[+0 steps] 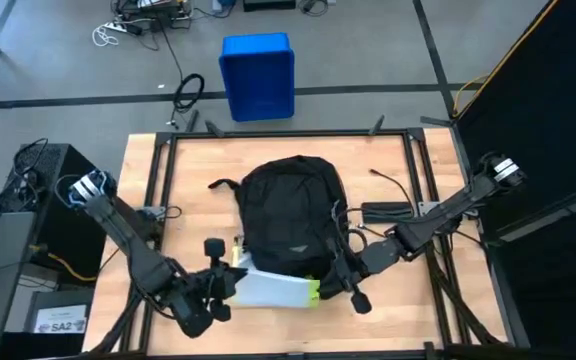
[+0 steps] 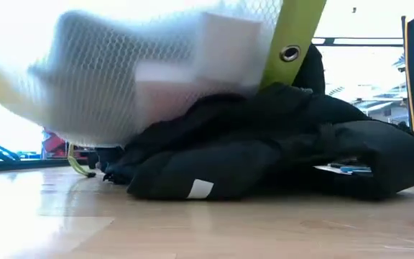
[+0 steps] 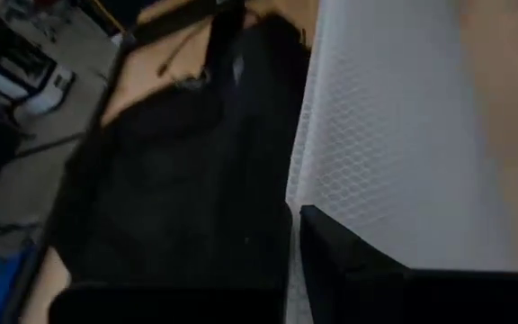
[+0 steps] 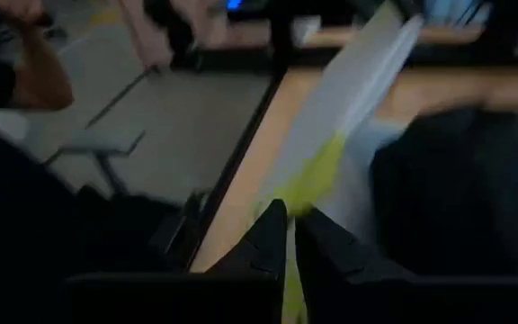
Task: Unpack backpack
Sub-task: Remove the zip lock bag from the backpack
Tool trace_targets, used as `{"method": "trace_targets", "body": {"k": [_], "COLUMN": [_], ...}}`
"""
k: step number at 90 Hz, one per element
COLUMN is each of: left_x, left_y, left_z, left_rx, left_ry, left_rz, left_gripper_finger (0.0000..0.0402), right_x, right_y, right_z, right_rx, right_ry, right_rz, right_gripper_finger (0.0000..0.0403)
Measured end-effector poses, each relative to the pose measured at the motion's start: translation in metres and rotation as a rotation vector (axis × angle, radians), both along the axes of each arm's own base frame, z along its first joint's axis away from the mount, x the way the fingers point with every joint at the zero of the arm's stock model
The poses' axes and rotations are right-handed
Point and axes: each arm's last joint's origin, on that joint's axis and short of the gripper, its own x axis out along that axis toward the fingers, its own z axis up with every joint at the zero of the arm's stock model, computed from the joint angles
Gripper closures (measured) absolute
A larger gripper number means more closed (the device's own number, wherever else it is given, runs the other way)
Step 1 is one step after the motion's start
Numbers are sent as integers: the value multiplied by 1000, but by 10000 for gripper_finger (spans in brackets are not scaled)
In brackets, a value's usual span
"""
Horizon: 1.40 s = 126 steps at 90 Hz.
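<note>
The left gripper (image 1: 230,283) grips one end of a white mesh pouch (image 1: 268,289) with lime-green trim while the right gripper (image 1: 336,283) pinches its green edge, the pouch lifted just off the near end of the black backpack (image 1: 288,215) lying mid-table, so unpacking looks barely begun.

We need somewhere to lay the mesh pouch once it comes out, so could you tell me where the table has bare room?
Bare wood lies between the backpack and the table left rail, and along the far edge behind it. The near edge is crowded: the mesh pouch, the left gripper and the right gripper meet there. A black cable occupies the right side.
</note>
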Motion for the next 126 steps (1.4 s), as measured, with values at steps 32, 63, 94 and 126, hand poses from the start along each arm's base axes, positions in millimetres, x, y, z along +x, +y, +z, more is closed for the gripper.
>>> {"method": "trace_targets", "body": {"k": [32, 63, 94, 126], "left_x": [9, 32, 52, 66], "left_y": [4, 10, 24, 46], "left_z": [-47, -51, -41, -41], "left_rx": [-111, -227, -239, -254], "left_ry": [-44, -151, -262, -255], "left_rz": [-46, -239, -338, -300], "left_gripper_finger": [402, 402, 402, 402], "right_x": [9, 17, 19, 18], "right_y": [-40, -77, -91, -60], "right_z": [-18, -24, -31, 26], "right_rx": [-159, -229, -278, -347], "right_ry": [104, 153, 105, -28], "right_rz": [-255, -408, -423, -290], "right_gripper_finger": [326, 298, 295, 278]}}
